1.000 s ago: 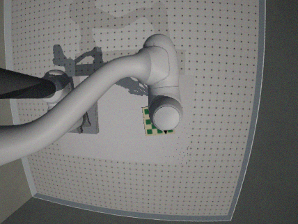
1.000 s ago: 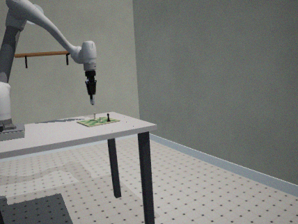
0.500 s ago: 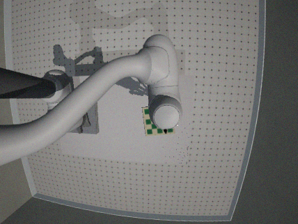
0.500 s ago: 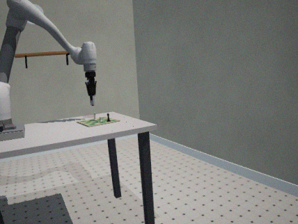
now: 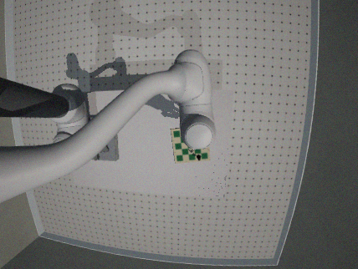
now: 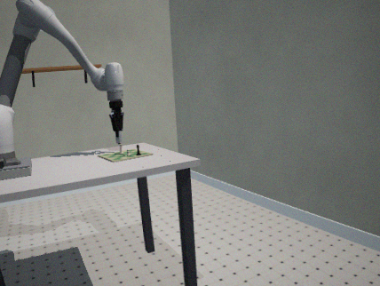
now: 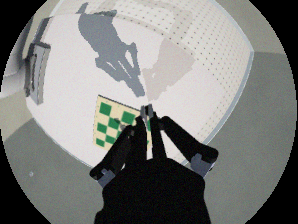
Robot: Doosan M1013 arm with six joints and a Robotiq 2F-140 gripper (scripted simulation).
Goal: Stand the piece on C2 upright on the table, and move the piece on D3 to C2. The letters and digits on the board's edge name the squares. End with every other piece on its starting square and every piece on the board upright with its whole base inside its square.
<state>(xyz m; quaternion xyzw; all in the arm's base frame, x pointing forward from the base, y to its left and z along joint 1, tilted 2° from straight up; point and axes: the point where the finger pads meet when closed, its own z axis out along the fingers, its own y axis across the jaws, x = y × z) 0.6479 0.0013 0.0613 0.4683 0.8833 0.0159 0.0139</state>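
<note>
A small green and cream chessboard (image 5: 189, 149) lies on the white table; it also shows in the side view (image 6: 124, 154) and the wrist view (image 7: 112, 127). A black piece (image 5: 196, 157) stands upright near the board's edge, also seen in the side view (image 6: 138, 150). My gripper (image 6: 118, 132) hangs straight down over the board, shut on nothing, above a slim white piece (image 6: 119, 141) standing on the board. In the wrist view no piece sticks out between the closed fingertips. The arm hides part of the board from above, and the square labels are too small to read.
The robot's base (image 6: 9, 160) stands at the table's left end. The table's front edge and right corner (image 6: 191, 163) lie close to the board. A wooden rail (image 6: 58, 68) runs along the back wall.
</note>
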